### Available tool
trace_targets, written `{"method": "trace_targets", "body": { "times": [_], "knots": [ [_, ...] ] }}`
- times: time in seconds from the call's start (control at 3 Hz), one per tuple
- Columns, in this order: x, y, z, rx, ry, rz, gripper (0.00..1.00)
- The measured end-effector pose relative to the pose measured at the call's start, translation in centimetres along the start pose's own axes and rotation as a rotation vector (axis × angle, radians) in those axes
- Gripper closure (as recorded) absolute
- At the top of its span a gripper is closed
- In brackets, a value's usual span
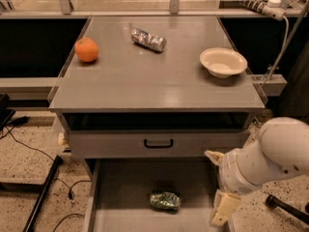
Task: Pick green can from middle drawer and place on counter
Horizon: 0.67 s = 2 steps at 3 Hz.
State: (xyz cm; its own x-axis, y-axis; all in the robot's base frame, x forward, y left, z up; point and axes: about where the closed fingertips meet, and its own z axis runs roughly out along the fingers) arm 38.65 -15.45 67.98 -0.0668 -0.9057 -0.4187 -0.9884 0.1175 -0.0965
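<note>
Approach step, no grasp yet. Green can (165, 201) lies on its side on middle drawer (123, 197) floor. My gripper (212, 187) hangs right of can, apart, jaws spread wide, empty. Next, I judge: shift left, straddle can, close, lift to worktop (145, 81).

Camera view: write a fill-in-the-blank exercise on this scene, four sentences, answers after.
1. The green can lies on its side in the open ___.
2. At the counter's left edge in the picture sits an ___.
3. The bowl on the counter is ___.
4. The gripper hangs beside the drawer, on the picture's ___ side, touching nothing.

Missing words: drawer; orange; empty; right.
</note>
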Motion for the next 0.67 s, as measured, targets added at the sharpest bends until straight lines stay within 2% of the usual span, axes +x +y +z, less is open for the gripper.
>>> {"method": "trace_targets", "body": {
  "times": [0.33,0.67],
  "knots": [
    [2.5,-0.3,4.5,0.058,-0.028,-0.004,0.0],
    [4.3,-1.8,7.7,0.149,-0.108,-0.053,0.0]
  ]
}}
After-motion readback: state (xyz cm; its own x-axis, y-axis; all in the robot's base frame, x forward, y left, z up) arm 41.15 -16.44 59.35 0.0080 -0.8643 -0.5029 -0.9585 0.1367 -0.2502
